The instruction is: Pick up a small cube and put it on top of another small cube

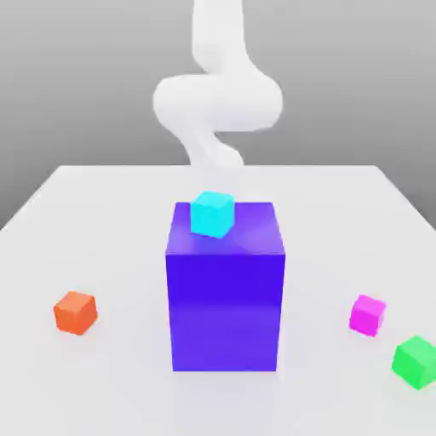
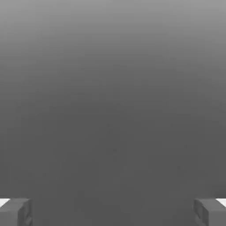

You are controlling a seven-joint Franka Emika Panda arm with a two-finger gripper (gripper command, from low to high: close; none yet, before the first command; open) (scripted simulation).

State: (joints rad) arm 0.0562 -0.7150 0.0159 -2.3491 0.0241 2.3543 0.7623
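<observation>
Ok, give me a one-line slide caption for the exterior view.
Cyan cube sits atop a tall blue block; orange, magenta and green cubes lie scattered on the white table.

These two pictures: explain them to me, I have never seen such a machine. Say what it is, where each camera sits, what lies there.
This is a simulated robot arm, the white shape behind the table. The exterior view looks at the scene from off the arm. A big blue block carries a small cyan cube. On the table lie an orange cube, a magenta cube and a green cube. The hand view comes from a camera on the hand: its two fingers stand wide apart, holding nothing.
</observation>
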